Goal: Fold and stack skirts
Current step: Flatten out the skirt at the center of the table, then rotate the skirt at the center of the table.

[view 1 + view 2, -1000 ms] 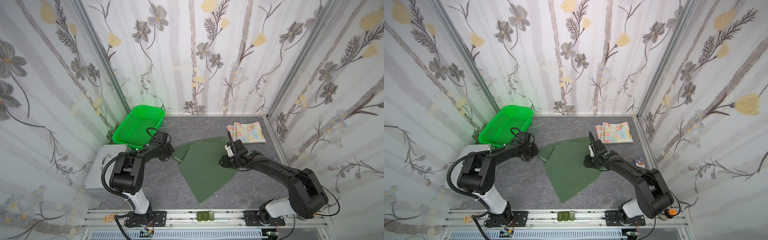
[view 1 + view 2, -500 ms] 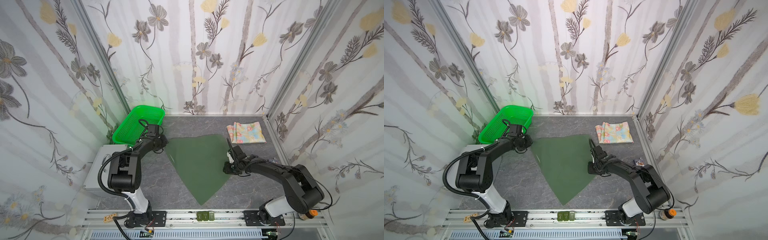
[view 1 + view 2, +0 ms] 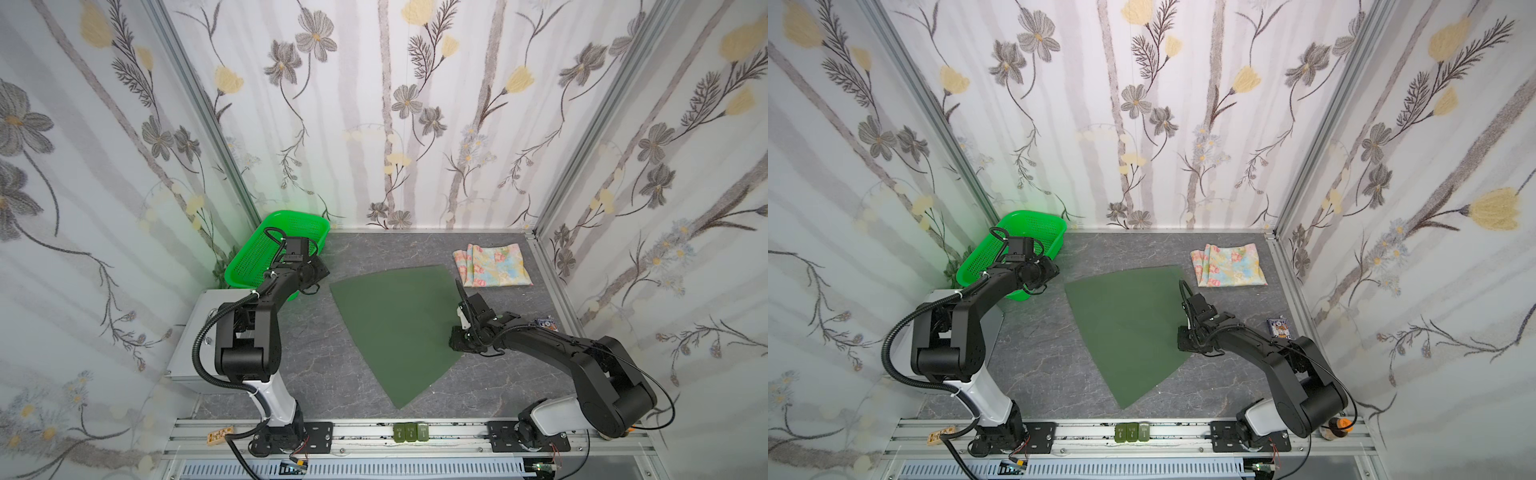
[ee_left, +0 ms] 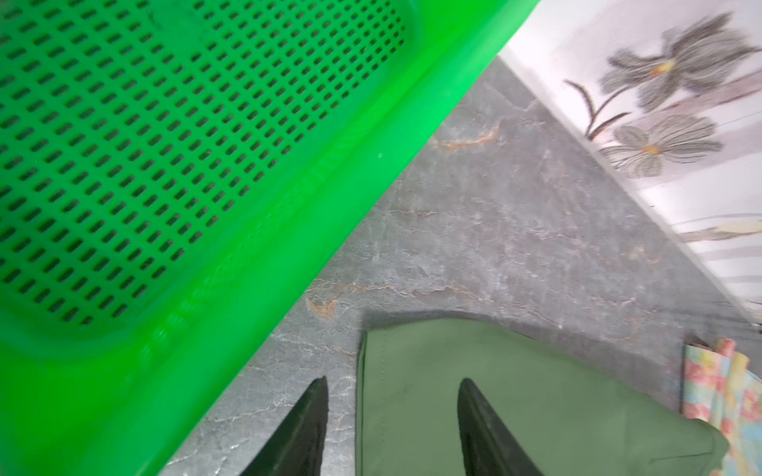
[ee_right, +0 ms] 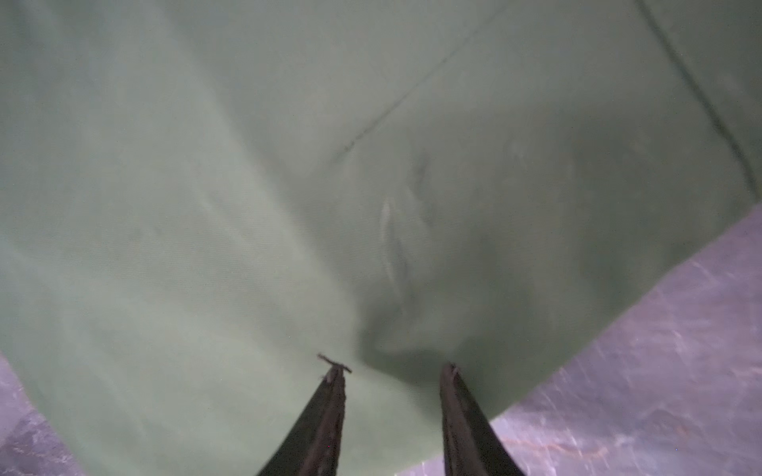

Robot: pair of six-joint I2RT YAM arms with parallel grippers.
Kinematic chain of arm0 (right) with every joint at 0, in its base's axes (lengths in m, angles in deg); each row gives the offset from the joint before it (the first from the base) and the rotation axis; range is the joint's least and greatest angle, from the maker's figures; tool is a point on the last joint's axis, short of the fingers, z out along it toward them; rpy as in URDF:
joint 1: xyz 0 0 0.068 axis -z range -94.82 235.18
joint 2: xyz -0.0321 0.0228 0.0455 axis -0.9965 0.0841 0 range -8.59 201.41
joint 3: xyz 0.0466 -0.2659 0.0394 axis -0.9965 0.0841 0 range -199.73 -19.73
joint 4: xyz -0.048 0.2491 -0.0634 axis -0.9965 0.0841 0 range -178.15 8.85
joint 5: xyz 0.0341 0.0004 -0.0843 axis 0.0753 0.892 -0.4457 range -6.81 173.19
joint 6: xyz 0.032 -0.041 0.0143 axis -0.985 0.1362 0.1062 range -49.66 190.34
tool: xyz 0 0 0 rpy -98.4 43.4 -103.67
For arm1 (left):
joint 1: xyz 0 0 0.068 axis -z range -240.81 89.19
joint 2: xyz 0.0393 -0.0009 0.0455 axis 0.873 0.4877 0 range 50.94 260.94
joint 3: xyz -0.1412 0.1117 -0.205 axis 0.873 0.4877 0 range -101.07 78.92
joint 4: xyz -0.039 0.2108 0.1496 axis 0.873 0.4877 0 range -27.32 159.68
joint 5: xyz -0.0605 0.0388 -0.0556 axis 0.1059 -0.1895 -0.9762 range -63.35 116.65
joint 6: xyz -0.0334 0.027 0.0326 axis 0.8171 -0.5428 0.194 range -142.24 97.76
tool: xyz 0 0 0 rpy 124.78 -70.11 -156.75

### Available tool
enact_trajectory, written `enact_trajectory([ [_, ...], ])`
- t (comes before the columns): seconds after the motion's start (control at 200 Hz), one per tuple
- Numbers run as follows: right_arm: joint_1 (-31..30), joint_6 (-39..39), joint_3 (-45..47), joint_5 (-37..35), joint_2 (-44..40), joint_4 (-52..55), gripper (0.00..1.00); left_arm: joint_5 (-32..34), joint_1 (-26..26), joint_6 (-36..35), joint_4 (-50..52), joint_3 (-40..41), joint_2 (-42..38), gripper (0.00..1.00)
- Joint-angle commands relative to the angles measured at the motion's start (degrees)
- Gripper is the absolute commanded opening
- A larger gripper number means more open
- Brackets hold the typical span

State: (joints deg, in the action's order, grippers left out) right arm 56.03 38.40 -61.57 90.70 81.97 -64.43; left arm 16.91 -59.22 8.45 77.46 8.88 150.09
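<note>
The dark green skirt (image 3: 395,328) lies spread flat and fan-shaped mid-table, seen in both top views (image 3: 1125,328). The folded floral skirt (image 3: 492,266) rests at the back right. My left gripper (image 4: 391,383) hovers open by the green skirt's back left corner (image 4: 453,371), holding nothing; one finger is over the cloth, the other over bare table. My right gripper (image 5: 391,371) points down on the green skirt's right edge (image 5: 288,206). Its jaws stand apart, tips at the cloth, which puckers beside one fingertip (image 5: 449,371).
A bright green mesh basket (image 3: 249,266) leans at the back left, close behind the left wrist (image 4: 165,165). A grey box (image 3: 187,332) stands at the left edge. A small printed pack (image 3: 1278,326) lies by the right wall. Walls close in three sides.
The left gripper pulled the green skirt's folded left corner out toward the basket, laying it flat, then opened and let go. The right gripper slid toward the front along the right edge.
</note>
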Motion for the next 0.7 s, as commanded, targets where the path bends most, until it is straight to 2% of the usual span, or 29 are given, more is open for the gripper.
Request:
enact_trajectory([
  [0.0,1.2,-0.1,-5.5,-0.1,-1.8,1.8,0.42,-2.0,1.1,2.6,-0.6,0.4,-3.3,0.54],
  [0.05,2.2,0.8,-8.1,0.2,-1.3,1.7,0.43,-2.9,2.8,3.5,-0.6,0.4,-4.4,0.53],
  [0.155,5.0,2.9,-12.6,0.3,2.5,0.8,0.43,-3.6,9.8,4.3,-0.6,-0.6,-3.7,0.49],
  [0.215,6.7,4.0,-13.9,0.6,5.0,0.3,0.42,-3.7,13.8,6.2,-0.9,-1.3,-1.7,0.43],
  [0.33,10.0,4.7,-13.7,0.2,7.4,-1.4,0.39,-3.8,19.3,8.4,-0.9,-2.4,4.2,0.40],
  [0.515,11.7,5.0,-10.2,-2.7,7.4,-2.9,0.38,-3.1,20.9,10.5,-2.3,-3.7,12.5,0.36],
  [0.565,11.7,5.0,-9.3,-2.9,7.6,-3.0,0.37,-2.9,20.9,10.4,-2.4,-6.6,14.2,0.36],
  [0.694,11.6,4.2,-6.2,-2.8,7.7,-4.2,0.31,-3.7,20.9,9.2,-2.4,-10.7,18.8,0.36],
])
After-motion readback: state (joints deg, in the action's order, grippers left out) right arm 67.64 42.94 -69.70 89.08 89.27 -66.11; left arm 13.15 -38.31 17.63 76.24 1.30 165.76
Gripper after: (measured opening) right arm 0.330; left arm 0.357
